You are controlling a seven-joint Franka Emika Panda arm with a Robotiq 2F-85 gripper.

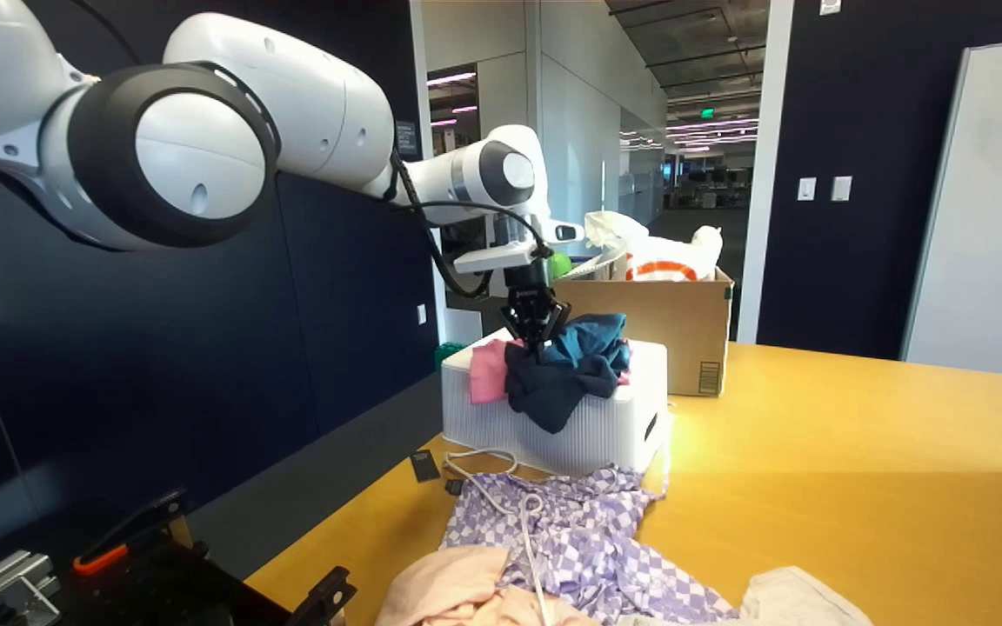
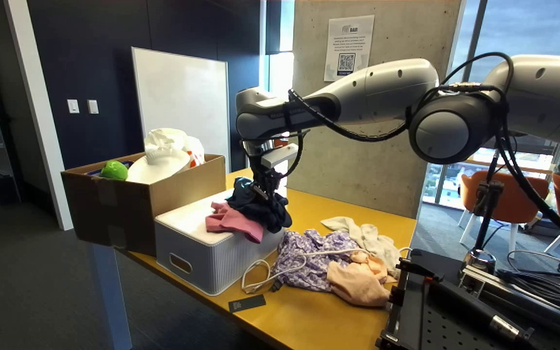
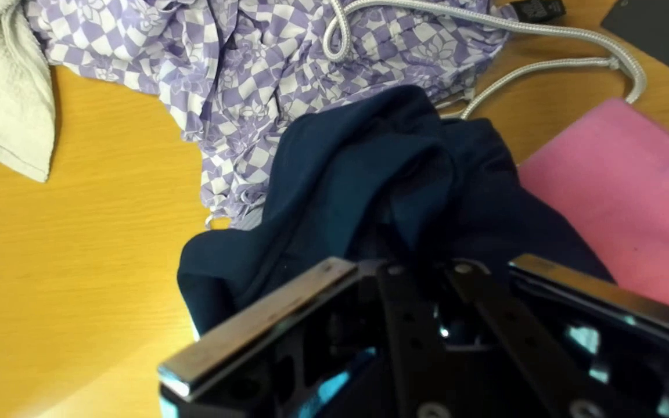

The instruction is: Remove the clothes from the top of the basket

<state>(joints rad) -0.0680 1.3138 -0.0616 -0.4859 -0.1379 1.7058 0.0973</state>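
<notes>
Clothes (image 1: pixel 571 382) sprawled atop the white basket (image 1: pixel 544 448), pink cloth (image 1: pixel 489 374) left of navy cloth (image 1: pixel 544 404) in an exterior view; gripper (image 1: pixel 537 352) down in the navy, fingertips buried, holding it!

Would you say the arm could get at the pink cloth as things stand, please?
Probably yes: the dark blue cloth covers only part of the pink cloth, though the claw, at the dark blue cloth, would need to shift over.

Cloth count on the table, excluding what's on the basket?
3 visible: purple checked garment nearest the basket, peach cloth bunched at its far end, off-white cloth alongside both. Folds overlap, so more may be hidden.
</notes>
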